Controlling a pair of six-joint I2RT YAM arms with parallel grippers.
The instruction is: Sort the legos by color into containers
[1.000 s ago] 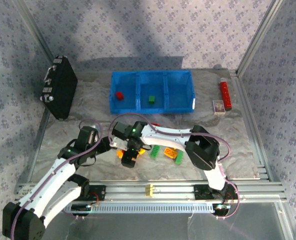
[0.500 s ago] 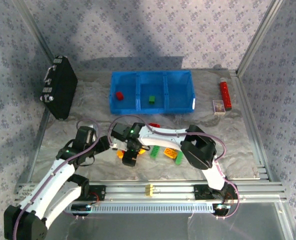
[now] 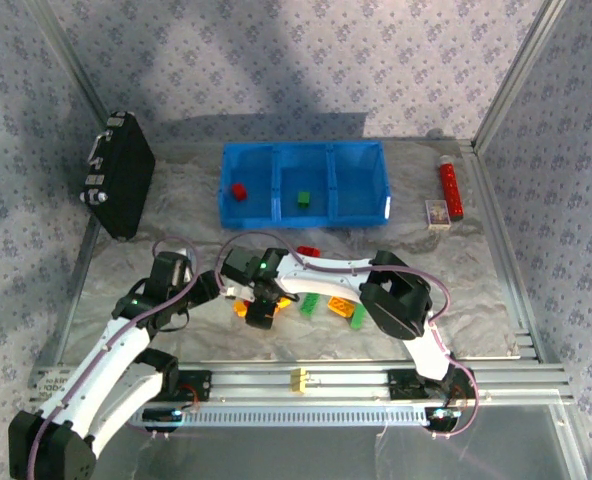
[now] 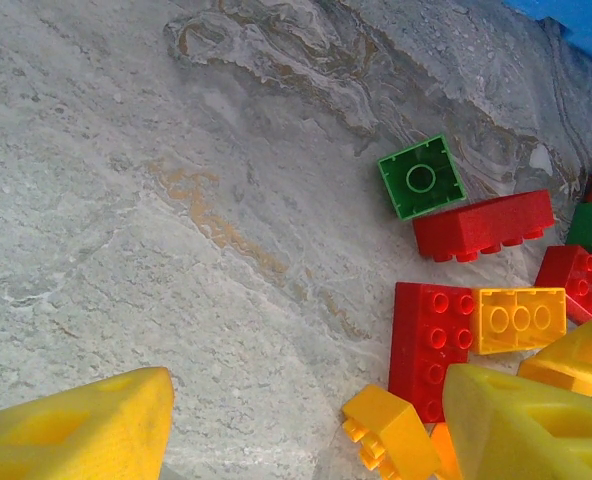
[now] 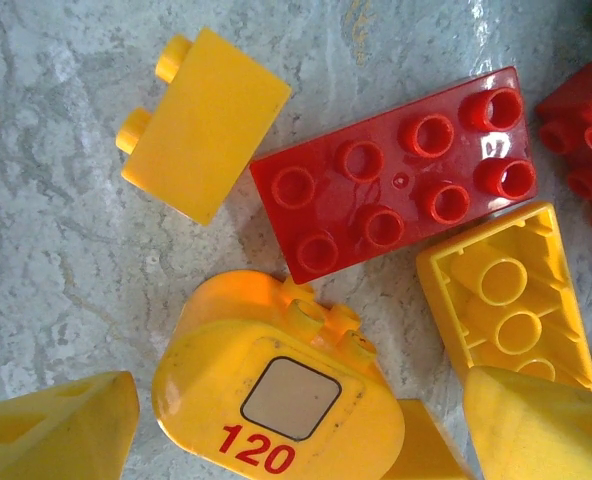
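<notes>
Surface: we see a grey marbled table (image 3: 456, 290) closed in by patterned walls.
Bin: a blue bin (image 3: 356, 220) stands at the far middle, its three compartments side by side. We count one red brick (image 3: 238, 191) in the left compartment and one green brick (image 3: 303, 199) in the middle one.
Loose legos (image 3: 326, 305): they lie on the table nearer the arms, well apart from the bin.
Left gripper (image 4: 296, 440): its jaws are apart, with bare table between them. Just past its right finger we see a red eight-stud plate (image 4: 433, 335) touching a yellow eight-stud brick (image 4: 519, 320). A green square brick (image 4: 421, 177) lies hollow side up farther off.
Right gripper (image 5: 296, 430): it hangs low over the pile with its jaws spread wide. A yellow rounded piece (image 5: 276, 400) marked 120 lies between the fingers; we cannot tell whether either one touches it.
Beside that piece: a red eight-stud brick (image 5: 401, 170) lies studs up, with a yellow brick (image 5: 206, 120) on its side just beside its left end.
Edges: we see a black hard case (image 3: 121, 185) at the far left and a red tube (image 3: 449, 190) at the far right.
</notes>
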